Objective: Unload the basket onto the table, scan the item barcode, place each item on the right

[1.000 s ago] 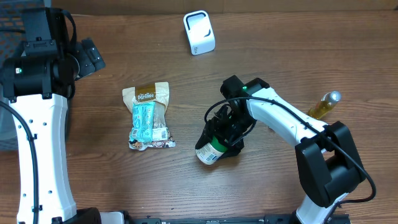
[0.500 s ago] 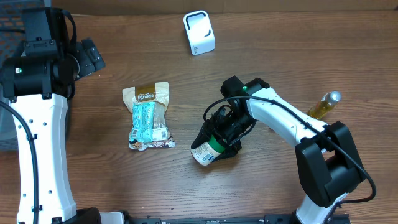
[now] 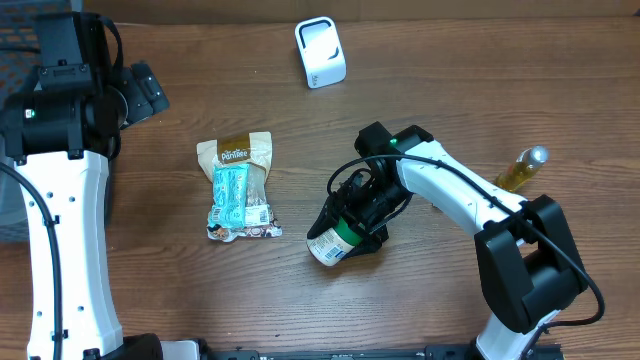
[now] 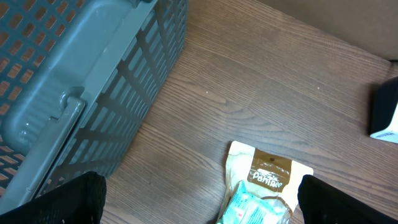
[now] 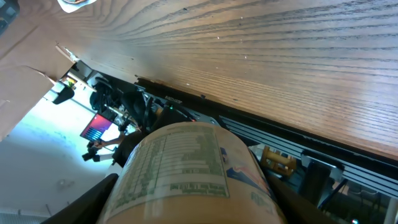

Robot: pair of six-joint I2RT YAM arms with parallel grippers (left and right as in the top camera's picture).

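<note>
Overhead, right fingers point(image 3: 372, 238) pinch the bottle point(image 3: 334, 243), long axis diagonal, white end lower-left; left fingers point(image 4: 62, 202) spread.

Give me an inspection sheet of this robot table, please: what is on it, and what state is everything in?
Surface: wooden table, brown wood grain, no spills seen.
Job's things: green-and-white container, tilted, in the right gripper; white scanner near the far edge, apart from it.
Clutter: snack pouch lying flat; yellow bottle beside the right arm.
Grippers: left gripper open, holding nothing; right gripper closed on the container.
Cables: black cable looping beside the right wrist.
Surroundings: grey slatted basket on the left side.
</note>
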